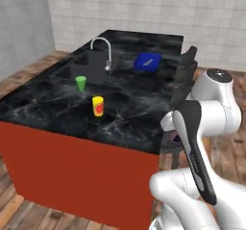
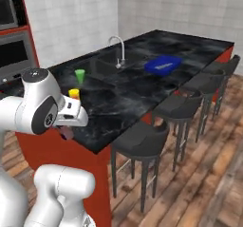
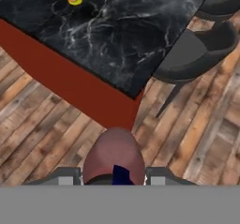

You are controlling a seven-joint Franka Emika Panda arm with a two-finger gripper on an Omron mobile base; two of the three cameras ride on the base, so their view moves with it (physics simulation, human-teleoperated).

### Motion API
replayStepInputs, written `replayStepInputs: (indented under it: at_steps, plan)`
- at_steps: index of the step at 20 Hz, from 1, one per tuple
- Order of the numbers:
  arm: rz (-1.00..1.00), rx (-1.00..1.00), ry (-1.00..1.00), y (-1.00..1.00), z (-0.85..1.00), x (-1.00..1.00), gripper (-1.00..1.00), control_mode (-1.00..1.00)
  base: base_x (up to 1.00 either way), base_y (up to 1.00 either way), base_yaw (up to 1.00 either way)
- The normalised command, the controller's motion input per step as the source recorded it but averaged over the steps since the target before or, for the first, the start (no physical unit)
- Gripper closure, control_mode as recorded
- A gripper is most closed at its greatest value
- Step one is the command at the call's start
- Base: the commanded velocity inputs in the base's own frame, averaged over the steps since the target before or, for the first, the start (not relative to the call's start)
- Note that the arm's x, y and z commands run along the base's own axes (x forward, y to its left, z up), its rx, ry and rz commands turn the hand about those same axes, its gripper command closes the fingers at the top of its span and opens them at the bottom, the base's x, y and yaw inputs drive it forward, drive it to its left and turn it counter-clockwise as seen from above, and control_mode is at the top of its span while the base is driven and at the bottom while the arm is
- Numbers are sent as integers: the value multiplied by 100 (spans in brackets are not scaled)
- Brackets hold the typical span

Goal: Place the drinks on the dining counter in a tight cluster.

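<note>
Beside dining counter point(image 3: 108, 35): stools point(image 3: 197, 54).

No text, brand, number or sign can be read in any view. The yellow cup point(image 1: 98, 106) on the table point(image 1: 134, 104) bears a red mark, but it resolves into no letters. The purple bottle point(image 3: 114, 155) shows a dark blue patch, too blurred to read.

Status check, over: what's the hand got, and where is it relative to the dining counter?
Gripper shut on purple bottle. Held off the dining counter corner, above the wood floor. Yellow cup and green cup on top; stools alongside.
</note>
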Motion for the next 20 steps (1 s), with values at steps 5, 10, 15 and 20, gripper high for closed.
replayStepInputs:
  at_steps: [5,10,15,20]
  plan:
    - [0,0,0,0,0,0,100,100,39,-68,60]
    - [0,0,0,0,0,0,100,100,62,-16,50]
    - [0,0,0,0,0,0,100,100,50,-1,10]
    - [0,0,0,0,0,0,100,100,0,0,0]
